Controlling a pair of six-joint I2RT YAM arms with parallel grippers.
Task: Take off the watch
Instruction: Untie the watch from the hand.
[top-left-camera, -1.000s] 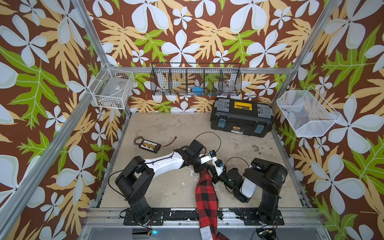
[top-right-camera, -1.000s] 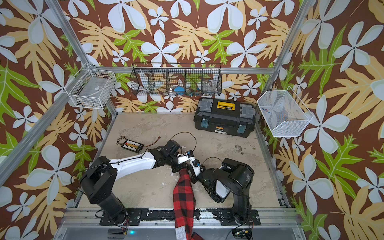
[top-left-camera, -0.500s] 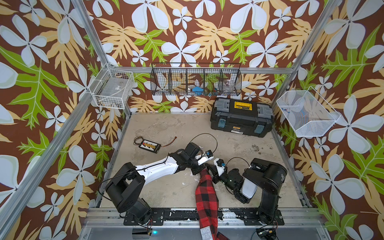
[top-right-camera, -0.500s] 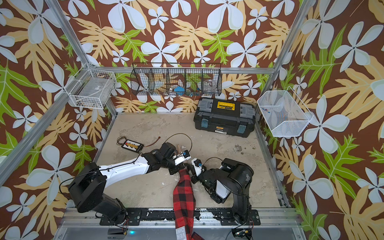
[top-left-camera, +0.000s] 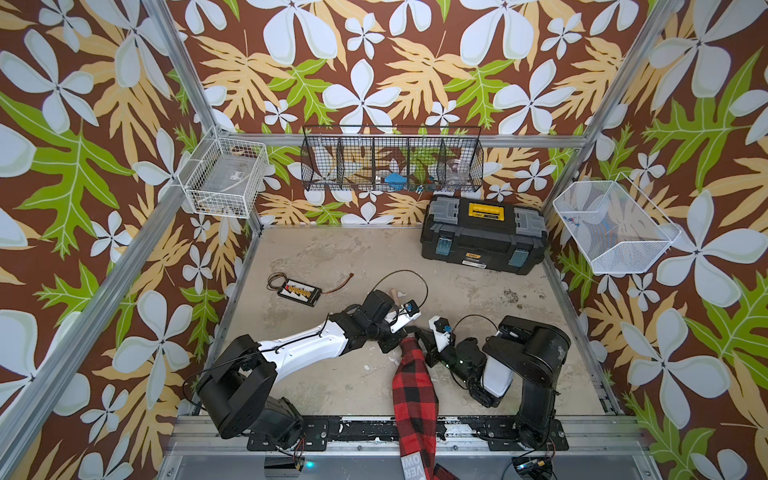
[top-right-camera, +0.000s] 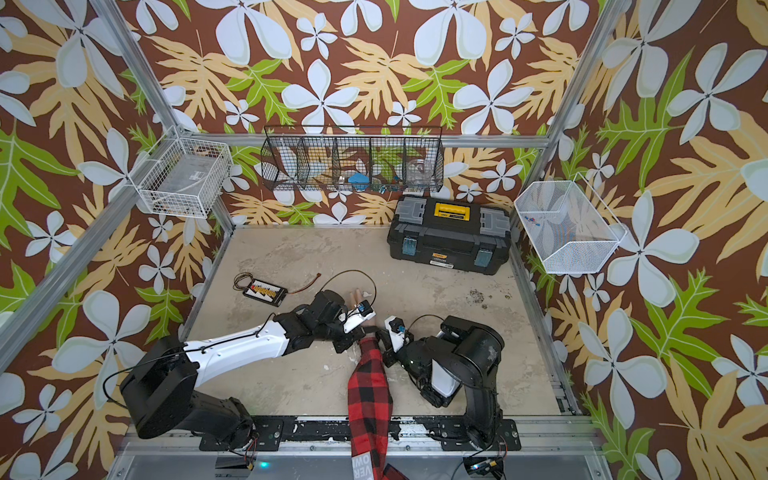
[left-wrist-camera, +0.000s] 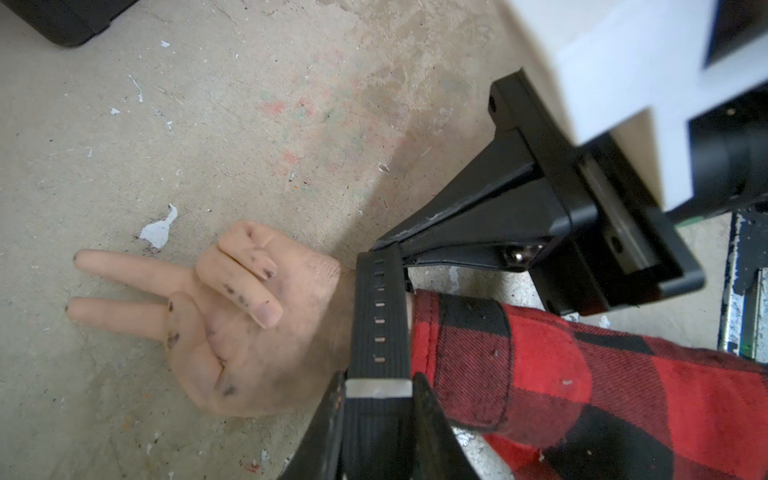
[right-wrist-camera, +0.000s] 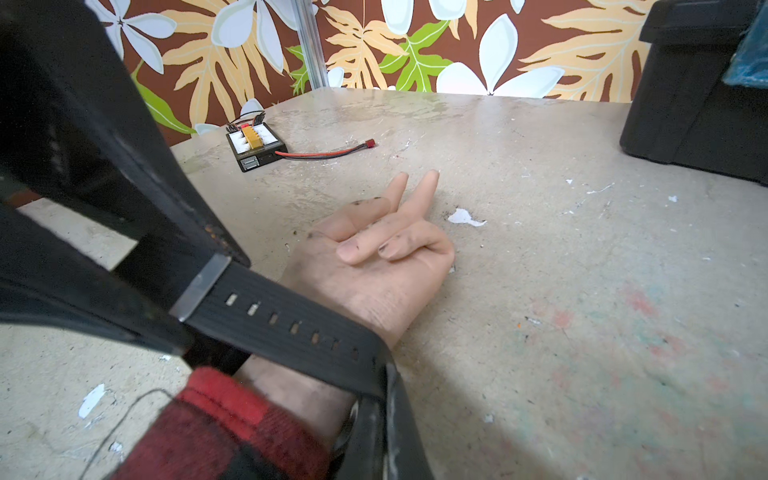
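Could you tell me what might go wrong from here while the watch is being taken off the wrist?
1. The right gripper pinches only the tip of the watch strap; that thin end could slip out when pulled.
2. The left gripper clamps the strap at its metal keeper, which may stop the strap sliding free.
3. The strap encircles the wrist, so a hard pull could drag the mannequin hand and plaid sleeve across the table.

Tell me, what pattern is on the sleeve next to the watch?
Red and black checks on the sleeve, clearest in the left wrist view.
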